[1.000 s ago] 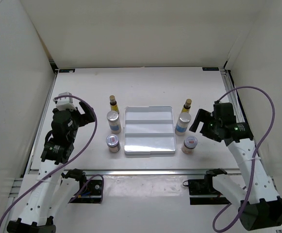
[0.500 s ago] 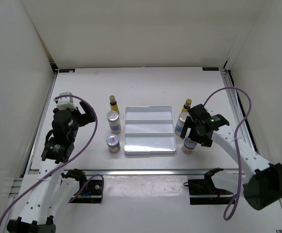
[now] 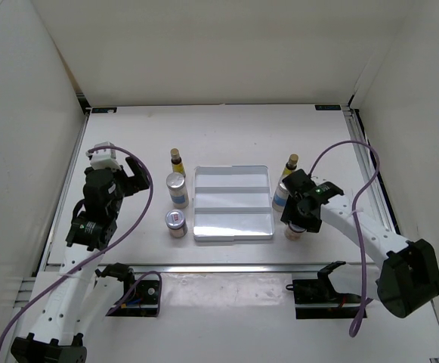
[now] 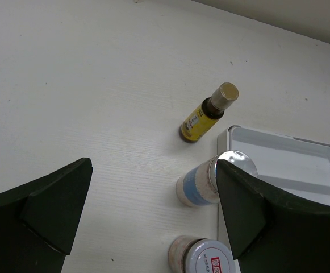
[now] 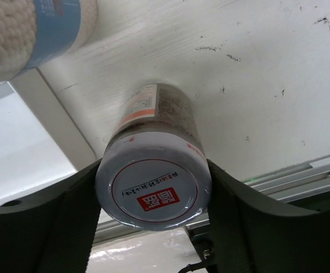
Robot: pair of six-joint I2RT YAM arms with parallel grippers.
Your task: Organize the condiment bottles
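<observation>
My right gripper (image 3: 298,218) is shut on the lid of a short jar with a red-marked lid (image 5: 153,187), which stands on the table right of the tray; both fingers press its sides. Behind it stand a silver-lidded jar (image 3: 282,193) and a slim yellow bottle (image 3: 292,164). Left of the tray stand a yellow bottle (image 4: 207,112), a silver-lidded jar (image 4: 210,182) and a short red-marked jar (image 4: 201,259). My left gripper (image 3: 132,180) hovers open, left of that row, holding nothing.
A flat silvery square tray (image 3: 232,219) lies in the middle between the two rows of bottles. White walls close in the table on three sides. A metal rail (image 3: 227,266) runs along the near edge.
The right arm swung in from the right, came down over the short jar and closed its fingers on the lid. The left arm stayed put.
</observation>
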